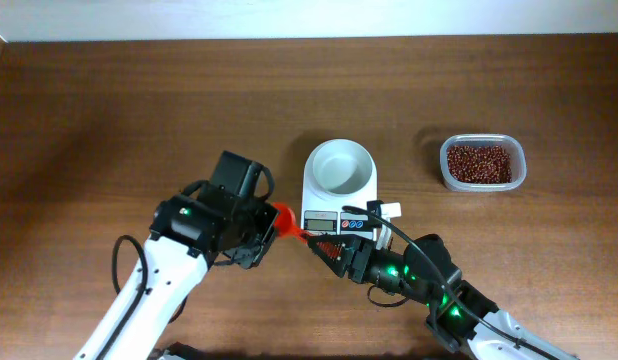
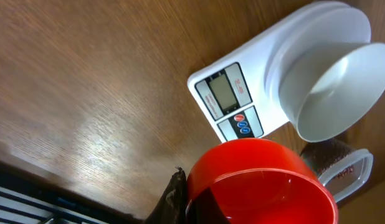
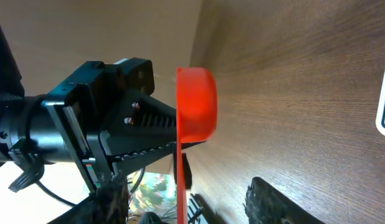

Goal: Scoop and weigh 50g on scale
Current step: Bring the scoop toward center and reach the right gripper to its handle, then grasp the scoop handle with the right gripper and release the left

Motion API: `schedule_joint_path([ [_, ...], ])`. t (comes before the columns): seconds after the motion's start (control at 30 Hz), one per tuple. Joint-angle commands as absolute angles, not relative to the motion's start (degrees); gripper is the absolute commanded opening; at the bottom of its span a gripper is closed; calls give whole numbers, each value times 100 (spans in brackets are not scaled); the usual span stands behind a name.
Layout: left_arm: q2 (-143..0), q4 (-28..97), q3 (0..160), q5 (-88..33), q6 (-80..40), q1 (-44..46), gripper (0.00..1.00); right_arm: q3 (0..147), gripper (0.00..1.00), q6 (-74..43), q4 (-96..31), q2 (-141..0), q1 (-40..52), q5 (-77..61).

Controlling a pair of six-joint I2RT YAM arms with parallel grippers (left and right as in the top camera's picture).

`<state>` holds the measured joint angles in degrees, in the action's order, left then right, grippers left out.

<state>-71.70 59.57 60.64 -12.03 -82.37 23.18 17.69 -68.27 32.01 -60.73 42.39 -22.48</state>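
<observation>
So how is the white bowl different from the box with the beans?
The white bowl is round and white; the bean box is clear and squarish. The bowl is empty; the box is full of red beans. The bowl sits on the scale; the box sits on the table. Both are open on top.

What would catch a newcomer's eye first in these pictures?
The bright red plastic scoop stands out most, held by the left gripper just in front of the small white digital scale in the middle of the overhead view. The round white bowl on the scale is empty, and the clear plastic tub of red beans sits apart to the right.
</observation>
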Motion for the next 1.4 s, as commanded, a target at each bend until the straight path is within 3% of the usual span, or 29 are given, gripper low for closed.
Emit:
schedule_joint_path([
  [0.0,-7231,5878,6088,-1155,-8335,2499,0,1833,59,-6805,3267,-6101,4281,-2272],
  [0.43,-7533,5754,6088,-1181,-8635,2814,0,1833,43,-6805,3282,-6101,4281,-2440],
  [0.57,-7533,5774,6088,-1186,-8630,2814,0,1833,32,-6844,3280,-6104,4278,-2438],
  [0.87,-7533,5922,6090,-1269,-8630,2814,0,1833,30,-6844,3234,-6114,4278,-2327],
  [1.37,-7533,6027,6090,-1267,-8630,2814,0,1833,14,-6842,3035,-6112,4278,-2110],
])
